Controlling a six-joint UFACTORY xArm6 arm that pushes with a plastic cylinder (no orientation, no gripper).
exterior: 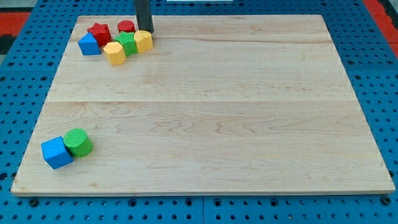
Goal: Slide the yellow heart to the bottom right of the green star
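The green star [127, 43] sits in a tight cluster at the board's top left. A yellow block that looks like the heart [143, 41] touches the star's right side. A second yellow block, hexagon-like [114, 53], touches the star's lower left. My tip [145, 31] is just above the yellow heart's top edge and to the right of the red cylinder [126, 27]. I cannot tell whether the tip touches the heart. The rod rises out of the view's top.
A red star [99, 33] and a blue triangular block [89, 45] lie to the left in the same cluster. A blue cube [56, 152] and a green cylinder [78, 142] touch each other near the board's bottom left corner. The wooden board [249, 112] rests on a blue pegboard.
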